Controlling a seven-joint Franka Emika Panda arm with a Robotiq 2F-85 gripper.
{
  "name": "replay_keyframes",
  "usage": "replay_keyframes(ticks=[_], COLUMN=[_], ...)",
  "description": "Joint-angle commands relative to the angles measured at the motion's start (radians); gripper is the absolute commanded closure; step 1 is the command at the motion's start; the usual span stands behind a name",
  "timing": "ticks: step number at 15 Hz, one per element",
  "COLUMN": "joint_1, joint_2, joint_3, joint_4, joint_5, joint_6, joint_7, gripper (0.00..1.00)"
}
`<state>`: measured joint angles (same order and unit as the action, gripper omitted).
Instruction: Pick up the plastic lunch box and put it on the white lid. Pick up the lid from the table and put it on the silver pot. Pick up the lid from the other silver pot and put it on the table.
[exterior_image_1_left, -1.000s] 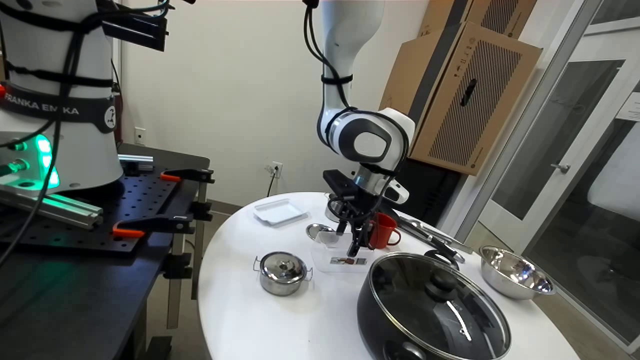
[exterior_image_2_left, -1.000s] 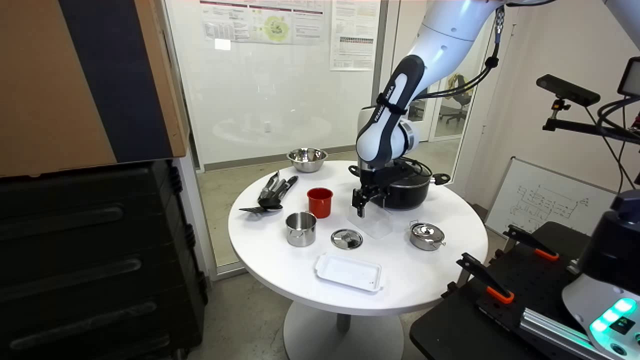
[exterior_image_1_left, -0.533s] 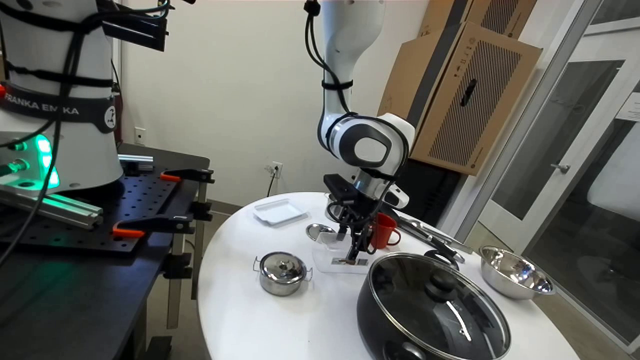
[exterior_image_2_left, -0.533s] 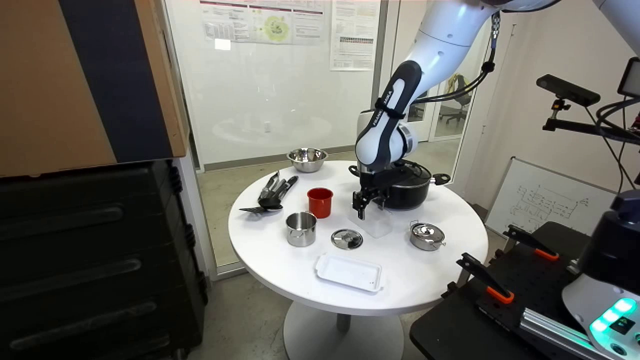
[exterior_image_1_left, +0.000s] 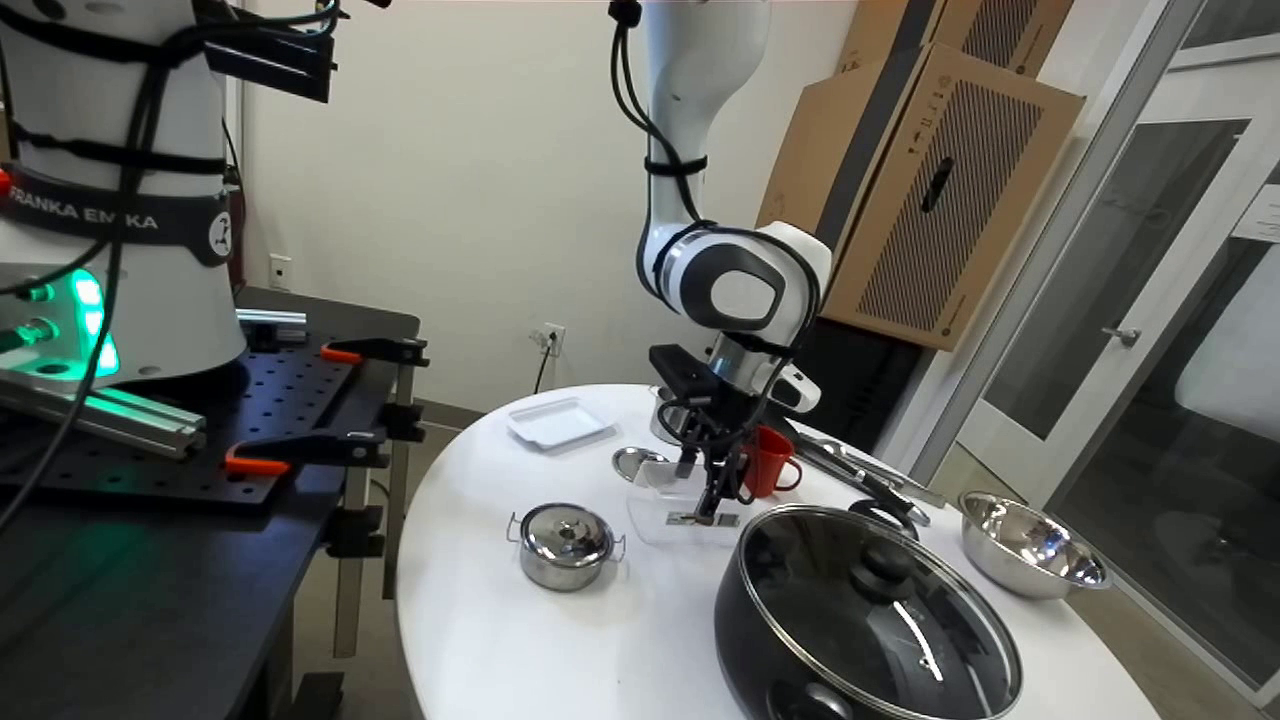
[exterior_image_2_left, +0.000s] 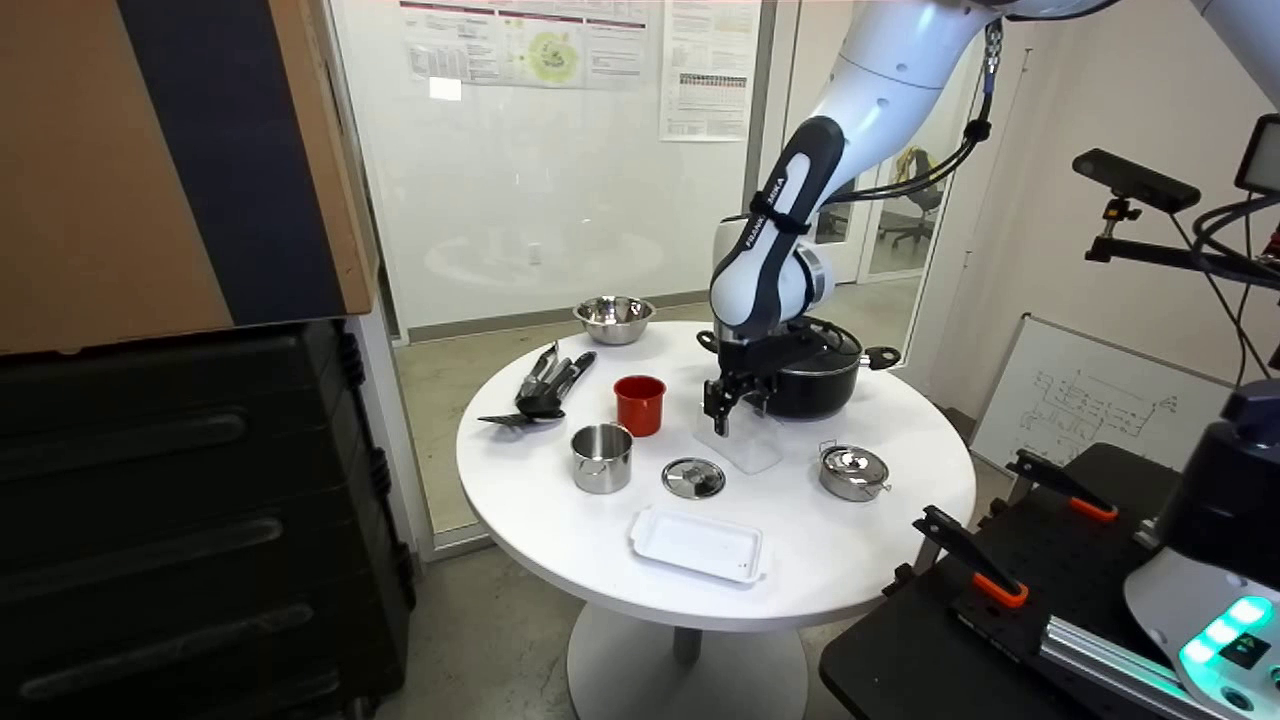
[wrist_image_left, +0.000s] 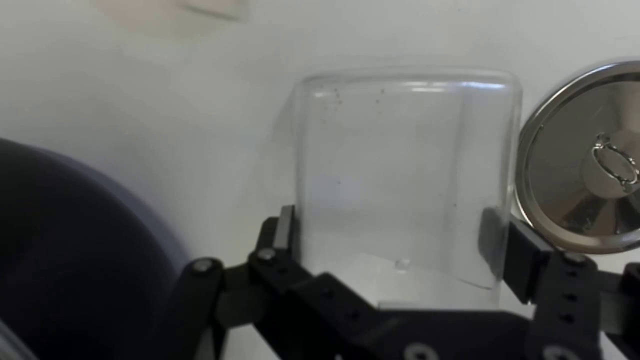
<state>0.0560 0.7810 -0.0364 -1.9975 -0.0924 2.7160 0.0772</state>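
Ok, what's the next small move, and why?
Probably a straight lift of the plastic lunch box: the jaws look closed on its opposite walls, the steel lid sits close beside one, and the white lid lies apart on the table.

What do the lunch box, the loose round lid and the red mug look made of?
Lunch box: probably glossy plastic; see-through, with bright highlights.
Round lid: polished metal, likely steel; mirror-like reflections.
Red mug: smooth, even red with slight shine; plastic or enamelled metal, can't tell.
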Motion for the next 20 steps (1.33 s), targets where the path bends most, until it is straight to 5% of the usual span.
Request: replay_keyframes(ticks=[1, 5, 20], joint_1=[0.002, 0.021, 0.290], joint_2=[-0.091, -0.167, -0.191], joint_3=[0.006, 0.004, 0.010], joint_4=[-0.083, -0.147, -0.247], joint_5=[-0.006, -0.044, -0.346], joint_6=[0.022, 0.007, -0.049], joint_7=[-0.039, -0.084, -0.098], gripper=[0.36, 0.36, 0.36])
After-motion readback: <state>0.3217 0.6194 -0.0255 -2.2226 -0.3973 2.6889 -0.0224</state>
